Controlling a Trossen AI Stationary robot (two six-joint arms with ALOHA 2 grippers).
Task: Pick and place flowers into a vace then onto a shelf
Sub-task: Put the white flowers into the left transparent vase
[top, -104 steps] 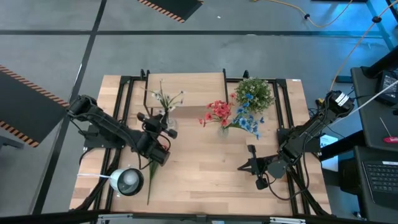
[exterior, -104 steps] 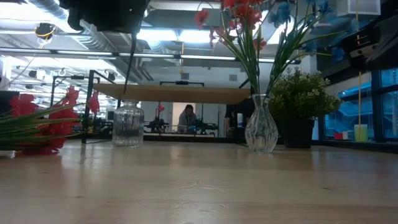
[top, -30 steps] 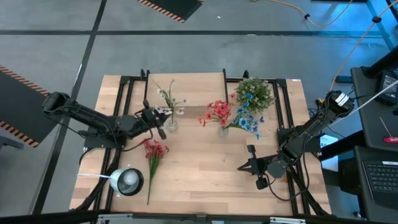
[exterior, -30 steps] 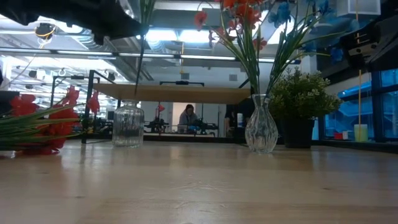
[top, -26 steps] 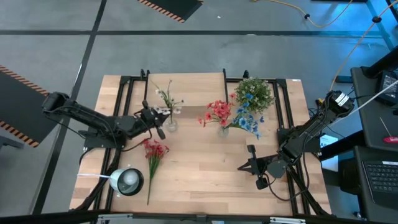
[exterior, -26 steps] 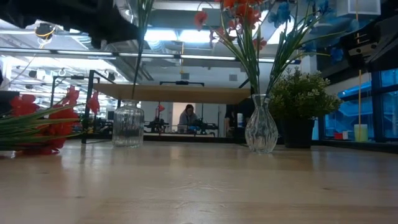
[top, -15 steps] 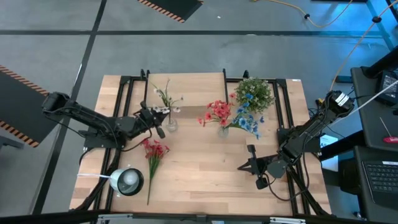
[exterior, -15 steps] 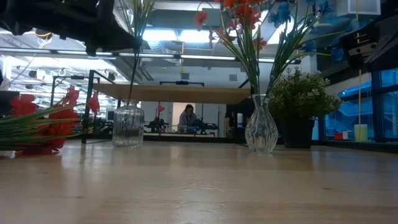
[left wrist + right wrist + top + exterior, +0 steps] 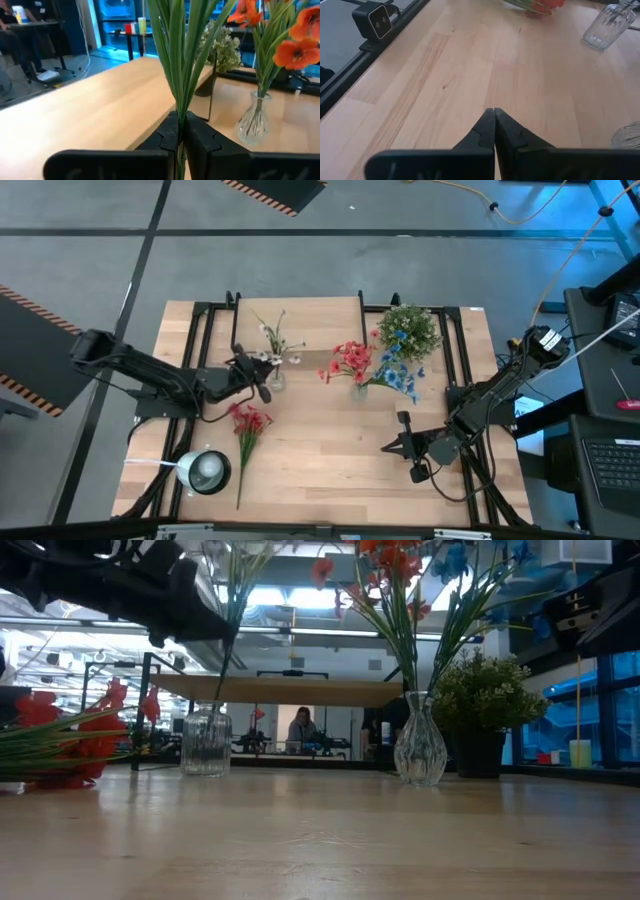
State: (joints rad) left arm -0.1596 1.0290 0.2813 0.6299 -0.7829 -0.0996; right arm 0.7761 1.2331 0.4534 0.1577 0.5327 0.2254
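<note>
Your left gripper clamps the cream sprig over the jar, just at the shelf's 9 o'clock end. A red sprig lies at the jar's 7 o'clock. Your right gripper, at 4 o'clock on the table, has fingers pressed together, holding nothing.
</note>
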